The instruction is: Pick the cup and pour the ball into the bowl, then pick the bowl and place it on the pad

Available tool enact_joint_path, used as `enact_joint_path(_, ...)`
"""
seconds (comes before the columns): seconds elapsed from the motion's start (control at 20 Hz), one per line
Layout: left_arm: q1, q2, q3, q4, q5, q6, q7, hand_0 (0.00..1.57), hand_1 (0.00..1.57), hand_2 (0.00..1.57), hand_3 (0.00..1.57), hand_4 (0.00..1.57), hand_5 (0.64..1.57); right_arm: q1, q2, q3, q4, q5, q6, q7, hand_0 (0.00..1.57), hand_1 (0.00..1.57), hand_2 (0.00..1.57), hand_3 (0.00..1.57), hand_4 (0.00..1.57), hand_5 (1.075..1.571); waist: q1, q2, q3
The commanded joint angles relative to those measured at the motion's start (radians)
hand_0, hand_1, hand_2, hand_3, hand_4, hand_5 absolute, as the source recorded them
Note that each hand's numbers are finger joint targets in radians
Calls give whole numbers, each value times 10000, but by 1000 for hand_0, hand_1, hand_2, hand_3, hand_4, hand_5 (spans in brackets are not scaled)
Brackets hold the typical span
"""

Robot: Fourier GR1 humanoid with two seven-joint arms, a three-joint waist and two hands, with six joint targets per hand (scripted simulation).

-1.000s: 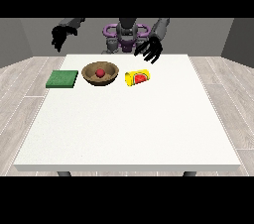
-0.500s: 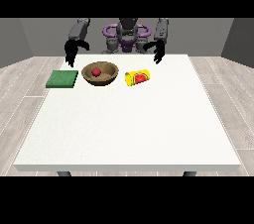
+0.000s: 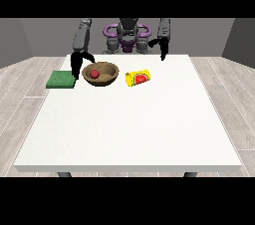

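A brown wooden bowl (image 3: pixel 106 76) stands at the table's far left with a red ball (image 3: pixel 94 73) inside it. To its right a yellow cup (image 3: pixel 138 77) lies on its side, the red picture on its outside facing the camera. A green pad (image 3: pixel 61 79) lies flat to the left of the bowl. The hand at the view's left (image 3: pixel 76 64) hangs between pad and bowl, close to the bowl's left rim, fingers pointing down and open, holding nothing. The hand at the view's right (image 3: pixel 161 48) hovers near the table's far edge, behind and to the right of the cup, relaxed and holding nothing.
The white table (image 3: pixel 129 124) stretches wide toward the camera from the row of objects. The robot's torso (image 3: pixel 127 37) stands behind the far edge. Grey wood floor surrounds the table.
The hand at the view's left has come down from above the pad to beside the bowl's left rim. The hand at the view's right has drawn back from the cup towards the far edge.
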State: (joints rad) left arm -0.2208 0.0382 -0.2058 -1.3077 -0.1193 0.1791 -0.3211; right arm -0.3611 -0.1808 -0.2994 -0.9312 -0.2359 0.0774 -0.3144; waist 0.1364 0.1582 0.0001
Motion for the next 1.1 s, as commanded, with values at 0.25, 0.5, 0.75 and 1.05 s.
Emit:
enact_joint_path(0.25, 420, -179, -143, -1029, -437, -35, 264, 0, 0, 0, 0, 957, 1430, -577, -488, -232, 2936, 83, 753, -1793, 0, 0, 0, 0, 348, 1571, -44, 155, 5)
enact_joint_path(0.5, 173, 108, 7, -1551, -412, -364, 534, 0, 0, 0, 0, 961, 1424, -846, -180, -233, 3617, 267, 288, -2582, 0, 0, 0, 0, 360, 1571, 224, 494, 7)
enact_joint_path(0.75, 534, 107, -131, -1722, -358, -481, 581, 0, 0, 0, 0, 946, 1422, -651, 44, -549, 3442, -215, 318, -2307, 0, 0, 0, 0, 482, 1565, 278, 348, 6)
enact_joint_path(1.05, 150, 38, -315, -2391, -541, -434, 899, 0, 0, 0, 0, 952, 1421, -582, 128, -1285, 3953, -865, -333, -1649, 1567, 1567, 1571, 1007, 839, 1457, 526, 1009, 13)
